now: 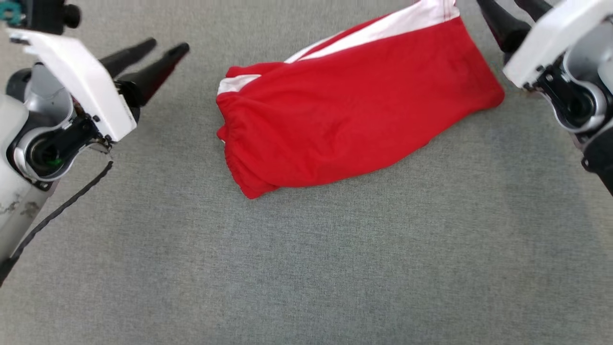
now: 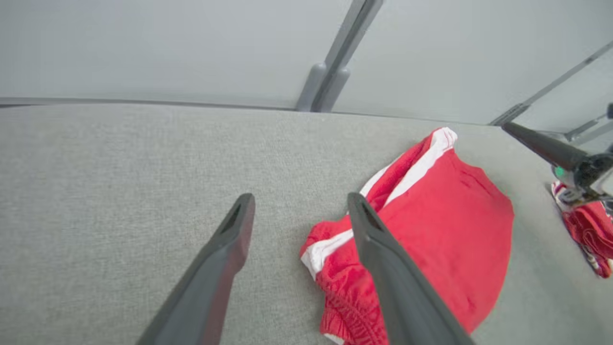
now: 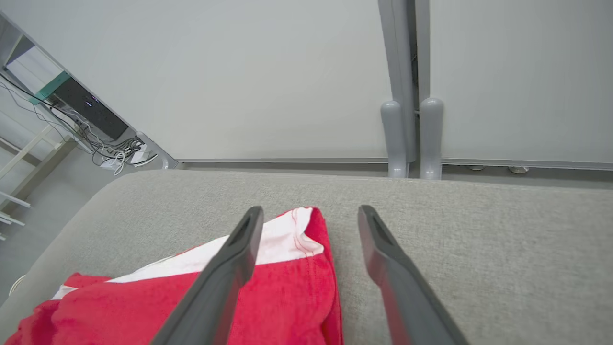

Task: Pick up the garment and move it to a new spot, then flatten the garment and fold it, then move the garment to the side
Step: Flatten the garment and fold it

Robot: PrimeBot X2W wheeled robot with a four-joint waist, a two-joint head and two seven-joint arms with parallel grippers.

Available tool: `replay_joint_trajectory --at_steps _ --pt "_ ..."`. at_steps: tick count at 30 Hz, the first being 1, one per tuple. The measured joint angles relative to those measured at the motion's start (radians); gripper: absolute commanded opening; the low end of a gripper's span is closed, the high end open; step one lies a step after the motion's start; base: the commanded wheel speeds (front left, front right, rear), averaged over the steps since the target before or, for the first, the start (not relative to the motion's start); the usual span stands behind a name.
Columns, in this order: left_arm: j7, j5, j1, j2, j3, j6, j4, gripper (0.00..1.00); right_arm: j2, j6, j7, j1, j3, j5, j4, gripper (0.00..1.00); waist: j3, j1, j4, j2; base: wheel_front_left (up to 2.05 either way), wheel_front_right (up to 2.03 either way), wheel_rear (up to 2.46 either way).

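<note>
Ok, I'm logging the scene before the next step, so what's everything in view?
garment: one, red with white stripes, middle of the surface
surface: one, grey fabric, beneath everything
second cloth: one, red with white marks, beside the right gripper in the left wrist view
wall panels: pale grey, behind the surface
posts: two, grey, between the panels
box with cables: one, dark, far left in the right wrist view
left gripper: dark fingers, open, left of the garment, apart from it
right gripper: dark fingers, open, at the garment's white-edged end
</note>
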Motion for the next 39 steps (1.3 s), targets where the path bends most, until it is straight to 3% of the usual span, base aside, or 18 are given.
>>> replay_joint_trajectory --at_steps 1,6,12,20,23,24,25,26,27,36,39 --pt "-0.057 0.026 0.012 0.002 0.009 0.001 -0.002 1.00 -0.005 0.000 -0.013 0.016 -0.005 0.014 0.015 1.00 -0.012 0.0000 -0.001 0.0000 0.00 0.00 0.00" --pt "-0.328 0.151 0.092 -0.033 0.023 0.089 -0.002 1.00 -0.022 0.000 -0.010 0.088 0.006 0.058 0.060 1.00 -0.055 0.0000 0.013 0.0000 0.00 0.00 0.00" --pt "-0.556 0.245 0.225 -0.103 0.049 0.159 -0.089 1.00 -0.031 0.000 0.075 0.112 0.041 0.104 0.108 1.00 -0.057 0.0000 0.065 0.0000 0.00 0.00 0.00" --pt "-0.574 0.380 0.434 -0.186 0.219 0.182 -0.214 1.00 -0.030 0.000 0.261 0.105 0.051 0.194 0.181 1.00 -0.060 0.0000 0.129 0.0000 0.00 0.00 0.00" --pt "-0.574 0.429 0.516 -0.222 0.275 0.179 -0.235 1.00 -0.022 0.000 0.282 0.107 0.059 0.207 0.177 1.00 -0.074 0.0000 0.145 0.0000 0.00 0.00 0.00" --pt "-0.574 0.445 0.533 -0.232 0.291 0.174 -0.241 1.00 -0.018 0.000 0.286 0.111 0.064 0.208 0.174 0.95 -0.080 0.0000 0.150 0.0000 0.00 0.00 0.00" --pt "-0.574 0.465 0.550 -0.243 0.308 0.170 -0.247 1.00 -0.015 0.000 0.286 0.115 0.068 0.208 0.172 0.44 -0.086 0.0000 0.154 0.0000 0.00 0.00 0.00" --pt "-0.574 0.486 0.566 -0.253 0.323 0.170 -0.252 1.00 -0.014 0.000 0.282 0.120 0.072 0.207 0.170 0.13 -0.092 0.0000 0.157 0.0000 0.00 0.00 0.00" --pt "-0.574 0.512 0.581 -0.261 0.336 0.170 -0.256 1.00 -0.012 0.000 0.270 0.126 0.075 0.205 0.170 0.00 -0.099 0.0000 0.160 0.0000 0.00 0.00 0.00" --pt "-0.574 0.682 0.707 -0.316 0.469 0.171 -0.254 1.00 -0.015 0.000 0.144 0.193 0.064 0.223 0.141 0.00 -0.165 0.0000 0.153 0.0000 0.00 0.00 0.00" --pt "-0.574 0.747 0.776 -0.335 0.523 0.171 -0.241 1.00 -0.018 0.000 0.049 0.256 0.054 0.246 0.076 0.00 -0.210 0.0000 0.125 0.0000 0.00 0.00 0.00"
